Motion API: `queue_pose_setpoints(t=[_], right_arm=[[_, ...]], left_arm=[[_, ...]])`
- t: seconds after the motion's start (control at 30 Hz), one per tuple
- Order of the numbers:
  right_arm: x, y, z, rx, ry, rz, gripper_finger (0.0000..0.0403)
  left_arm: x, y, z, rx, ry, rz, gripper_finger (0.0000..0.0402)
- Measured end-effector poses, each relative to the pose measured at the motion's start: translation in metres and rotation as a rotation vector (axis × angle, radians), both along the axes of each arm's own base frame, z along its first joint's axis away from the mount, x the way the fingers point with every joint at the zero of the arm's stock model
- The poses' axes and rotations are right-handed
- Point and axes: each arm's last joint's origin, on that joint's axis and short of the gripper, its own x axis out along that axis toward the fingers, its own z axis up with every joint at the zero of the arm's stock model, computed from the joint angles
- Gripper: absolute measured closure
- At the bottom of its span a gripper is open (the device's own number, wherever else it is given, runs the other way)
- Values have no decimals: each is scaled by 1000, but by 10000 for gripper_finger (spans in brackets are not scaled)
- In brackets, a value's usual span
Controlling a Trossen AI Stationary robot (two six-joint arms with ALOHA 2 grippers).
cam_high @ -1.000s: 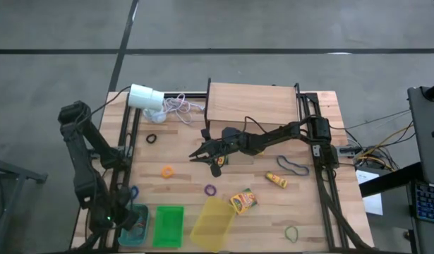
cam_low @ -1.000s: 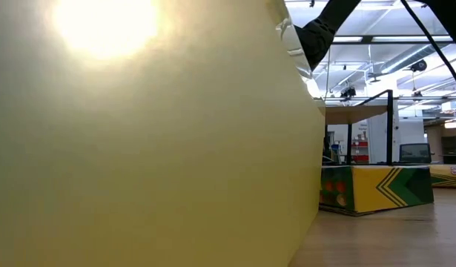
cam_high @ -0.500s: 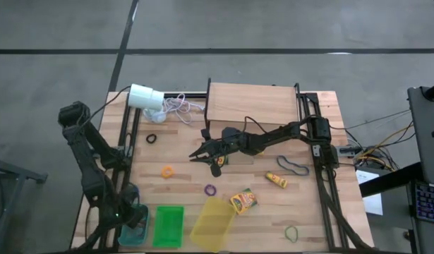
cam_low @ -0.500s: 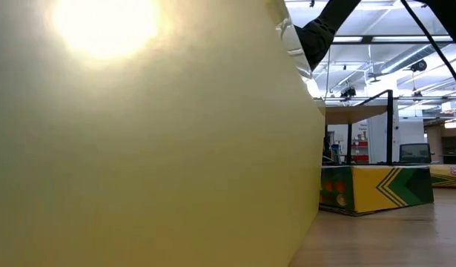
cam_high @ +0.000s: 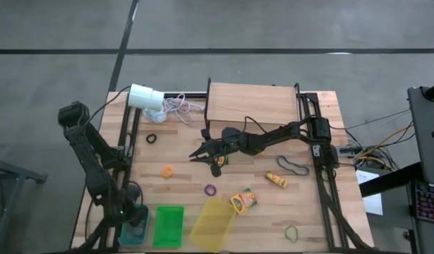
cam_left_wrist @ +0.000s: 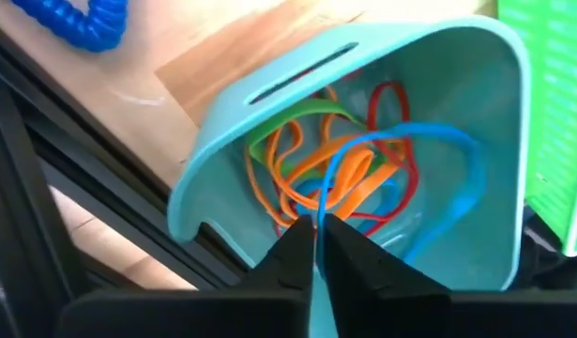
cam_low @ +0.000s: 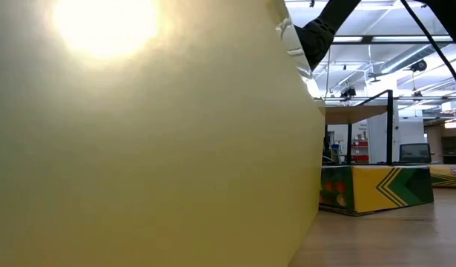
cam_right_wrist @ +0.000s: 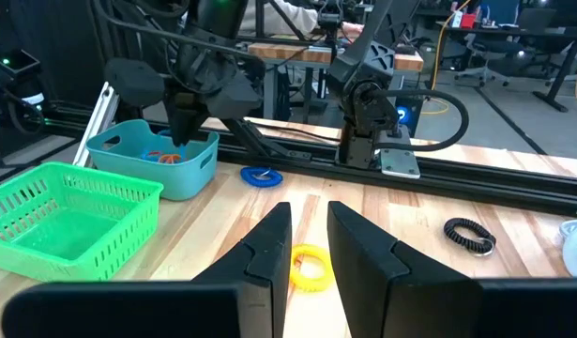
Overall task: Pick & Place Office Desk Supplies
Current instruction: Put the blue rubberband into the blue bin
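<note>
Left gripper (cam_left_wrist: pixel 316 246) over small teal plastic bin (cam_left_wrist: pixel 494 113), jaws nearly together, pinching thin blue rubber-band loop (cam_left_wrist: pixel 429 150) above the bin's pile. Risk: loop snagging on fingertips, dragged back out. Right gripper (cam_high: pixel 200 156) mid-table, jaws slightly apart, empty.

We see three bins (cam_high: pixel 182 226) in a row at the table's (cam_high: pixel 181 185) near edge, rubber bands (cam_left_wrist: pixel 340 178) in the leftmost. A crayon box (cam_high: pixel 243 201) lies just right of them, a wooden box (cam_high: pixel 250 104) at the far edge.
</note>
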Motion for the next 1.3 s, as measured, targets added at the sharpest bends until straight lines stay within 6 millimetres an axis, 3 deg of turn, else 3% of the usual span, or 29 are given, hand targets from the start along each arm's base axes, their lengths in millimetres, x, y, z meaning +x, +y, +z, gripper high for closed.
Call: queue_pose_setpoints(t=[0.3, 0.47, 0.7, 0.93, 1.3], right_arm=[[0, 0, 0, 0, 0, 0, 335], [0, 0, 0, 0, 0, 0, 335], [0, 0, 0, 0, 0, 0, 335], [0, 0, 0, 0, 1, 0, 335], [0, 0, 0, 0, 0, 0, 335]], left_arm=[[1, -1, 1, -12, -17, 6, 271], [2, -2, 1, -16, -21, 8, 243], [2, -1, 3, -25, -31, 11, 240], [4, 1, 18, -69, -88, 0, 240], [10, 27, 31, 71, -268, -90, 240]])
